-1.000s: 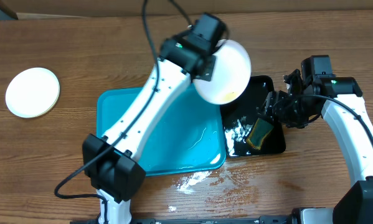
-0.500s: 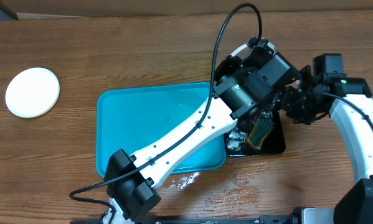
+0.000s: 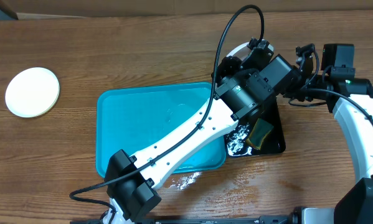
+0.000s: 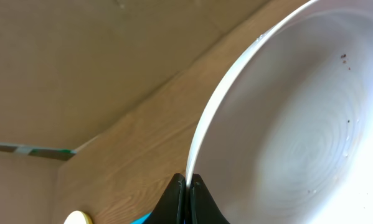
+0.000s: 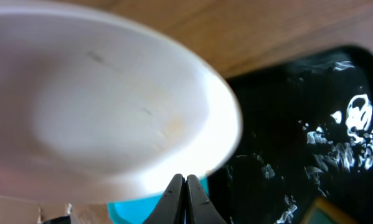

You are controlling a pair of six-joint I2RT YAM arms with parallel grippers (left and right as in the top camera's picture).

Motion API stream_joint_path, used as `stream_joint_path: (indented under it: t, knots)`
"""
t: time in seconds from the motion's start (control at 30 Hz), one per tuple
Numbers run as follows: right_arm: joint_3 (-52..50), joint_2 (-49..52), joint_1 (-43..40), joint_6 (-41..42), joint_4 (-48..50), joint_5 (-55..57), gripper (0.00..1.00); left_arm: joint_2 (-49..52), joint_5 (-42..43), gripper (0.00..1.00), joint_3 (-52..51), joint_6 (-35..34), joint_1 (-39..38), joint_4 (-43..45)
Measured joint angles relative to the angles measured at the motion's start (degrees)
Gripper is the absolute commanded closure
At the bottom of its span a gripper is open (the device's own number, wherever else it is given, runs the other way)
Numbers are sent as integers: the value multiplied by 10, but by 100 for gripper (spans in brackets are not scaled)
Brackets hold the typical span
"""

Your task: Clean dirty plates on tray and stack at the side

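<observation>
My left gripper (image 4: 187, 182) is shut on the rim of a white plate (image 4: 298, 112), which carries a few small dark specks. In the overhead view only a sliver of that plate (image 3: 237, 49) shows behind the left wrist, above the black tray's far end. The right gripper (image 5: 185, 182) is shut with nothing in it, just below the same plate (image 5: 99, 99). From above, the right gripper (image 3: 300, 57) sits right of the left wrist. The turquoise tray (image 3: 142, 124) is bare. A pale plate (image 3: 32, 92) lies on the table at far left.
A glossy black tray (image 3: 276, 140) with foam stands right of the turquoise tray, a yellow-green sponge (image 3: 259, 132) lying in it. Foam is spilled on the table (image 3: 186, 180) by the turquoise tray's front edge. The left arm crosses the turquoise tray diagonally.
The left arm has swung the plate rightward, over the black tray's far end. The right gripper has drawn back from the sponge toward the upper right and gone from open to shut.
</observation>
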Motion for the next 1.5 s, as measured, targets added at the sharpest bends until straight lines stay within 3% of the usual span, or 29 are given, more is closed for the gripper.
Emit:
stream_joint_path:
  t: [0.4,0.97,1.03,1.07,1.2,1.5]
  knots:
    - [0,0,0,9,53,-18,96,0,108,96,0,-13,0,-6]
    - [-55,4,30,8,-8,18,95,0,122,96,0,-41,43,-5]
    - [-55,3,30,8,-20,18,91,0,119,96,0,-41,55,-5]
    - [-55,2,30,9,-24,19,81,0,118,96,0,-40,60,-5]
    - [-55,-9,31,9,-103,59,66,0,114,96,0,-28,81,-12]
    - [-65,-9,119,41,-183,242,44,0,203,96,0,-31,109,-45]
